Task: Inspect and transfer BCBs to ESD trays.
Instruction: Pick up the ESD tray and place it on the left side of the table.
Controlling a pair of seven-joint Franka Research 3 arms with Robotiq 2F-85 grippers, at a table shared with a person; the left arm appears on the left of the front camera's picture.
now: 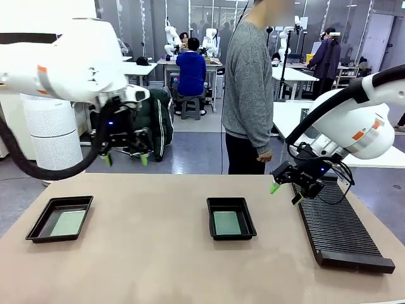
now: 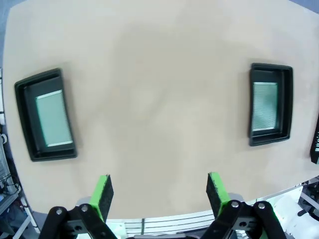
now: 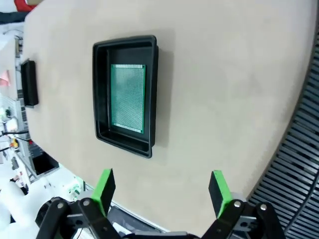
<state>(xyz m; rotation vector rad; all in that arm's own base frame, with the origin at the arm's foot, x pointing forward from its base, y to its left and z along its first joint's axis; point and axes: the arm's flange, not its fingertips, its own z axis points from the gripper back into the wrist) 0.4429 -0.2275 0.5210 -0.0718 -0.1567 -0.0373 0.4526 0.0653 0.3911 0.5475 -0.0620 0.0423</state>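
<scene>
I've got both tools raised off the worktop (image 1: pixel 158 253), left tool (image 1: pixel 126 158) and right tool (image 1: pixel 285 192) spread apart, empty; one BCB (image 1: pixel 68 222) lies in the left tray (image 1: pixel 38 226), another BCB (image 1: pixel 226 222) in the middle tray (image 1: pixel 231 235); looks like transfers not done yet; next, I'd pick up a board with the left tool.

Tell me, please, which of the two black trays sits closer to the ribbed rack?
The middle tray, holding a green board, sits nearer the rack. The other tray lies by the table's left edge.
</scene>
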